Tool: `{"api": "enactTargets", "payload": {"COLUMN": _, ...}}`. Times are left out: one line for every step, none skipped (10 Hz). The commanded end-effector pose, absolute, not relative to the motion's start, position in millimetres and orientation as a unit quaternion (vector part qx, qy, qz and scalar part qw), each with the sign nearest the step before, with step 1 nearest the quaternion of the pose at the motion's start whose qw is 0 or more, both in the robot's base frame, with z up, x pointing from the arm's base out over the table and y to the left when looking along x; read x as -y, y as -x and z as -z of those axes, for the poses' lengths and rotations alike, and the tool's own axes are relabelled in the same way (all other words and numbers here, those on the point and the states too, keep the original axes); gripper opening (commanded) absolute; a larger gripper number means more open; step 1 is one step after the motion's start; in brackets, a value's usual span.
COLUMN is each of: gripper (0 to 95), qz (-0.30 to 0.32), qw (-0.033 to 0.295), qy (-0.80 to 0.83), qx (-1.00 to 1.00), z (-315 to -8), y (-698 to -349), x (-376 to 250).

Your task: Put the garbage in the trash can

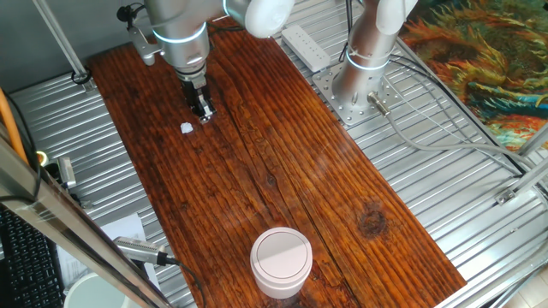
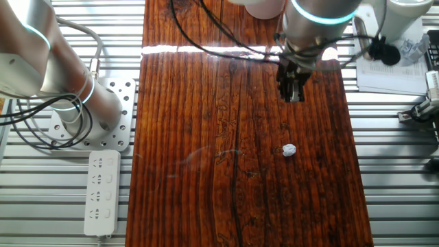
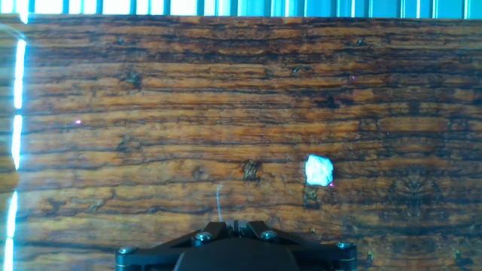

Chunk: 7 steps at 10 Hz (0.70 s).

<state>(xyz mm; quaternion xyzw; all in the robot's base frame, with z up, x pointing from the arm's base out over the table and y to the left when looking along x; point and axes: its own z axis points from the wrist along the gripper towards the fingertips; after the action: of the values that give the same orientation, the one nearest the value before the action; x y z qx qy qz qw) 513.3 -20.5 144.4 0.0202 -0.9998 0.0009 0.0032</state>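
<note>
The tool (image 1: 204, 114) hangs above the surface (image 1: 282, 171) with nothing in it; its fingers look drawn close together in both fixed views, with no clear gap between them, and the hand view shows only the tool's body at the bottom edge, not the tips. It holds no scrap.

The scrap (image 1: 187, 128) lies on the bare wood near the tool but apart from it, not beneath it. In the hand view the scrap (image 3: 318, 170) sits right of centre and a little ahead of the tool's body, so the fingers are not lined up over it. The other fixed view shows the same offset: the scrap (image 2: 289, 149) lies down the boards from the tool (image 2: 293, 95).

The can (image 1: 281, 261) stands well away from the scrap, at the opposite end of the surface, its flat lid on top.

The step in hand appears to be the approach for the pick. To do it well, the tool should probably shift sideways until the scrap sits centred between the fingers in the hand view, and spread them before descending, since the scrap is smaller than the fingertips and light enough to be nudged away. A descent straight down until the tips nearly touch the wood, then a gentle close, seems safest. Whether the lid must be opened cannot be told from here.
</note>
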Motion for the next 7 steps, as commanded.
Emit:
{"api": "enactTargets", "payload": {"gripper": 0.0, "qz": 0.000, "qw": 0.007, "qy": -0.023, "qx": 1.000, "z": -134.6, "y": -516.7, "x": 28.0}}
{"api": "enactTargets", "payload": {"gripper": 0.0, "qz": 0.000, "qw": 0.007, "qy": -0.020, "qx": 1.000, "z": -130.0, "y": -518.2, "x": 29.7}}
{"api": "enactTargets", "payload": {"gripper": 0.0, "qz": -0.001, "qw": 0.007, "qy": -0.018, "qx": 1.000, "z": -129.0, "y": -518.6, "x": 30.2}}
{"api": "enactTargets", "payload": {"gripper": 0.0, "qz": 0.000, "qw": 0.006, "qy": -0.016, "qx": 1.000, "z": -125.6, "y": -519.5, "x": 32.7}}
{"api": "enactTargets", "payload": {"gripper": 0.0, "qz": 0.003, "qw": 0.001, "qy": -0.019, "qx": 1.000, "z": -117.6, "y": -521.9, "x": 36.3}}
{"api": "enactTargets", "payload": {"gripper": 0.0, "qz": 0.003, "qw": 0.001, "qy": -0.023, "qx": 1.000, "z": -113.5, "y": -523.3, "x": 37.4}}
{"api": "enactTargets", "payload": {"gripper": 0.0, "qz": 0.003, "qw": 0.000, "qy": -0.027, "qx": 1.000, "z": -107.5, "y": -525.0, "x": 39.3}}
